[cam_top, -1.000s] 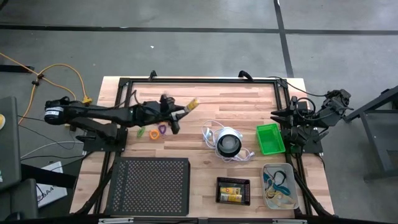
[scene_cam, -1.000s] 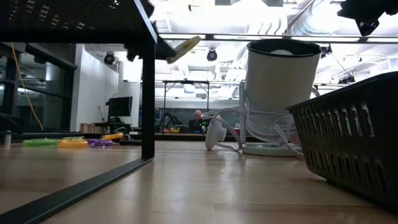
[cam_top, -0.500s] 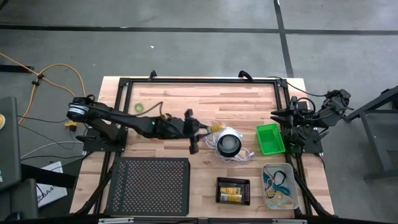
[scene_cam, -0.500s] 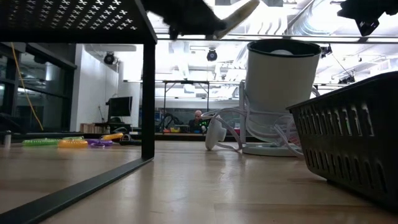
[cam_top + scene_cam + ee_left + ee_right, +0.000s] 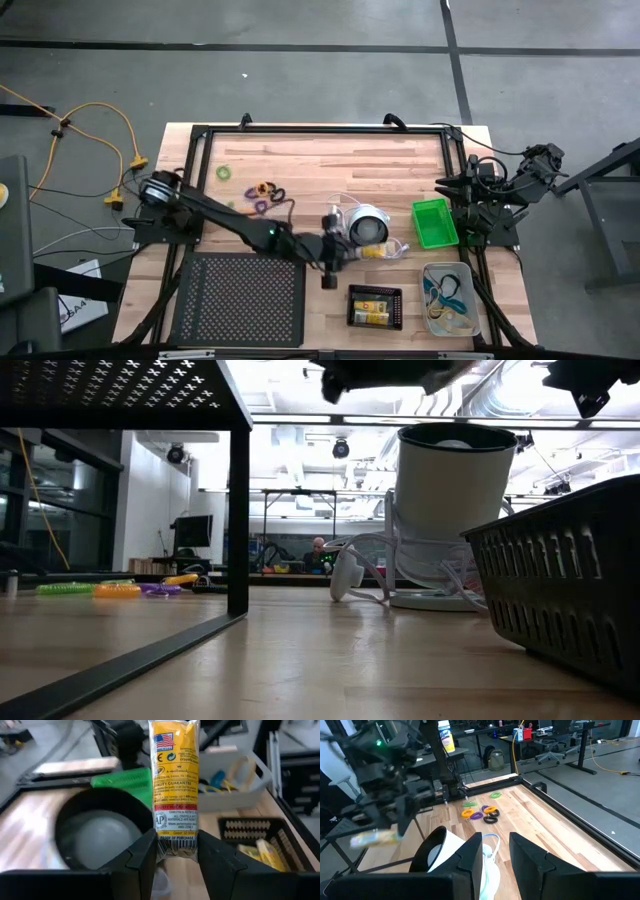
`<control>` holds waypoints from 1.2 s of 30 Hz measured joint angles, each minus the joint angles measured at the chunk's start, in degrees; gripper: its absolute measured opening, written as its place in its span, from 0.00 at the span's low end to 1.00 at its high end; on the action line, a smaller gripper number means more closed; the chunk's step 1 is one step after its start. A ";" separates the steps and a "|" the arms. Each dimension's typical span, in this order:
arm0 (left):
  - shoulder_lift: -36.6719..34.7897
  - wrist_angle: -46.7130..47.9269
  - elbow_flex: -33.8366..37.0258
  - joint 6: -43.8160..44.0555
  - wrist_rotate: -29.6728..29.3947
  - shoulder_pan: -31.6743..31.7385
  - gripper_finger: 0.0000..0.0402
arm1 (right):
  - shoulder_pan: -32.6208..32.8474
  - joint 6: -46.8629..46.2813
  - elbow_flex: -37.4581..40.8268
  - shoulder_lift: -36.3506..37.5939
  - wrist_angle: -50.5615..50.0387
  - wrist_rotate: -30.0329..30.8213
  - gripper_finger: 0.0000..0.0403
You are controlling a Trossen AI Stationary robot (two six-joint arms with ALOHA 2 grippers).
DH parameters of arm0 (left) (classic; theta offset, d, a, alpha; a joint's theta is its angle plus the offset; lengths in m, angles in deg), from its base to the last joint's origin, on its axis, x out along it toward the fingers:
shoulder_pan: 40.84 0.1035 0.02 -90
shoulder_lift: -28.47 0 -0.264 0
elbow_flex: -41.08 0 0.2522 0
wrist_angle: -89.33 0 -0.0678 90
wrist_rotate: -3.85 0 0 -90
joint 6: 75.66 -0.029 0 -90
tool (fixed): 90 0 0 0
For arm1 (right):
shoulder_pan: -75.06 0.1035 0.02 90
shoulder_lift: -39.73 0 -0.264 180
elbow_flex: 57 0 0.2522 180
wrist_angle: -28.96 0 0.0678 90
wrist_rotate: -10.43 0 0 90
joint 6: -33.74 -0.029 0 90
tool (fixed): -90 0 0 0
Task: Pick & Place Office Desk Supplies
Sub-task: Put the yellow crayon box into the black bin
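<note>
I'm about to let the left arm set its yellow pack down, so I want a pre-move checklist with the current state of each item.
1. Grip: left gripper is shut on the yellow pack, which sticks straight out between its fingers. Ok.
2. Position: in the high view the left gripper sits beside the round white-and-black object, not yet over the black tray. Not ok.
3. Room in the black tray: packs lie at one end, bare floor beside them. Ok.
4. White cord lies close under the pack. Snag clearance: cannot tell.
5. Right gripper is parked at the table's right edge beyond the green tray, off the path. Ok.
</note>
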 joint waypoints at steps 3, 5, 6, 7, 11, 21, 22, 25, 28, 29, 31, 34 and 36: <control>3.49 0.68 -3.32 0.01 -0.09 -1.64 0.31 | 0.01 0.00 0.00 -0.02 -0.03 0.00 0.21; 5.97 1.41 -5.63 -0.20 -0.07 -2.75 0.31 | -0.01 0.00 0.00 0.00 0.04 -0.02 0.21; 7.14 1.54 -6.74 -0.39 0.07 -3.24 0.31 | 0.01 -0.02 0.00 -0.02 0.00 -0.04 0.21; 7.98 2.88 -7.60 -0.49 0.13 -3.76 0.31 | -0.01 0.00 0.00 -0.02 -0.02 0.01 0.21; 11.84 5.29 -10.94 -0.51 1.88 -5.46 0.31 | -0.01 0.00 0.00 -0.01 -0.05 0.01 0.21; 16.71 4.82 -11.94 1.49 5.32 -6.65 0.31 | -0.01 0.00 0.00 -0.02 0.04 -0.04 0.21; 16.83 4.75 -12.02 1.73 5.56 -6.65 0.31 | 0.01 0.00 0.00 -0.02 -0.04 -0.03 0.21; 16.87 5.08 -11.98 1.94 6.64 -6.66 0.31 | 0.01 0.00 0.00 -0.01 0.02 -0.02 0.21; 17.06 5.32 -12.00 1.97 6.95 -6.68 0.31 | -0.01 -0.01 0.00 0.00 0.02 0.01 0.21; 17.13 5.50 -12.00 1.97 6.97 -6.68 0.31 | 0.01 0.00 0.00 0.00 0.00 -0.03 0.21; 17.13 5.53 -12.00 2.03 7.23 -6.68 0.31 | -0.01 0.00 0.00 0.00 0.00 0.01 0.21; 17.13 5.87 -12.13 2.91 8.49 -6.53 0.31 | -0.01 0.00 0.00 0.00 0.02 -0.01 0.21; 17.13 9.00 -13.62 4.12 9.50 -6.10 0.31 | 0.00 0.00 0.00 0.00 0.00 0.00 0.21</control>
